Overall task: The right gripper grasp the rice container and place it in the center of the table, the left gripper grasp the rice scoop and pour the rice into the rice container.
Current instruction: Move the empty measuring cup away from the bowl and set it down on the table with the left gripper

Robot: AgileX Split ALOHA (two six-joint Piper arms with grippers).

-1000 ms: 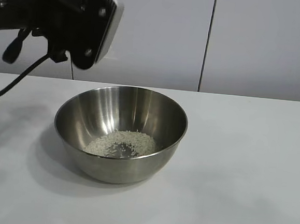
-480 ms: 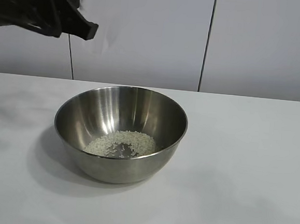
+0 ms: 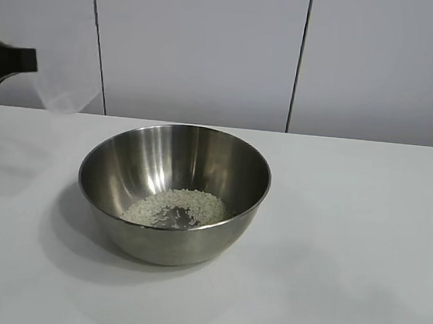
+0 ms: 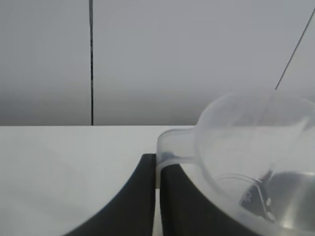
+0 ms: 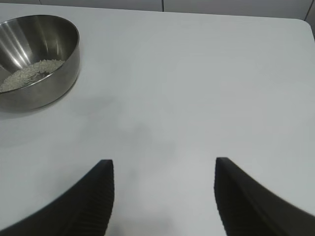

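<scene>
The steel rice container (image 3: pixel 173 192) stands on the white table (image 3: pixel 345 240) near its middle, with rice (image 3: pixel 175 207) in its bottom. It also shows in the right wrist view (image 5: pixel 37 59). My left gripper (image 3: pixel 10 63) is at the far left edge, raised above the table, shut on the handle of the clear rice scoop (image 3: pixel 61 82). In the left wrist view the gripper (image 4: pixel 157 164) clamps the scoop (image 4: pixel 246 162) by its tab; the scoop looks empty. My right gripper (image 5: pixel 164 169) is open and empty above bare table, away from the bowl.
Pale wall panels stand behind the table. The table's far corner (image 5: pixel 300 22) shows in the right wrist view.
My left gripper has drawn back from above the bowl's left rim to the far left edge of view, carrying the scoop. The bowl and rice have not moved.
</scene>
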